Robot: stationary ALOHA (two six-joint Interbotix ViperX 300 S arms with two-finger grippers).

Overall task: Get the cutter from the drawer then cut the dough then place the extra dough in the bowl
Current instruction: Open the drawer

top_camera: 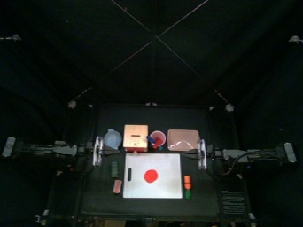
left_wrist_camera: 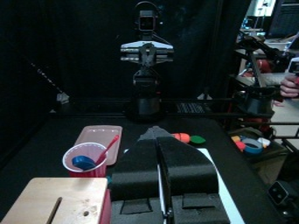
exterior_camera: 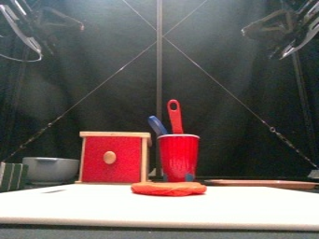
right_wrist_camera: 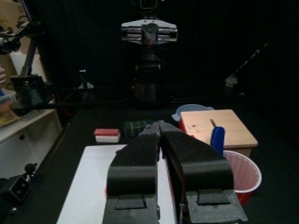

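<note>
The red dough disc (top_camera: 151,174) lies flat on the white cutting board (top_camera: 172,164) near the table's front. Behind it stand the wooden box (top_camera: 136,136) with its red drawer front (exterior_camera: 115,157) pushed in, the blue-grey bowl (top_camera: 112,139) to its left and the red cup (top_camera: 158,137) with two toy knives to its right. No cutter shows in any view. My left gripper (top_camera: 97,152) hovers high off the board's left side, jaws shut and empty. At the board's right my right gripper (top_camera: 204,155) hangs equally high, also shut and empty.
A pink tray (top_camera: 182,139) lies at the back right, beside the cup. Small toy foods lie along the board's left edge (top_camera: 116,186) and on its right edge (top_camera: 187,184). Both arms stay well above everything in the front view.
</note>
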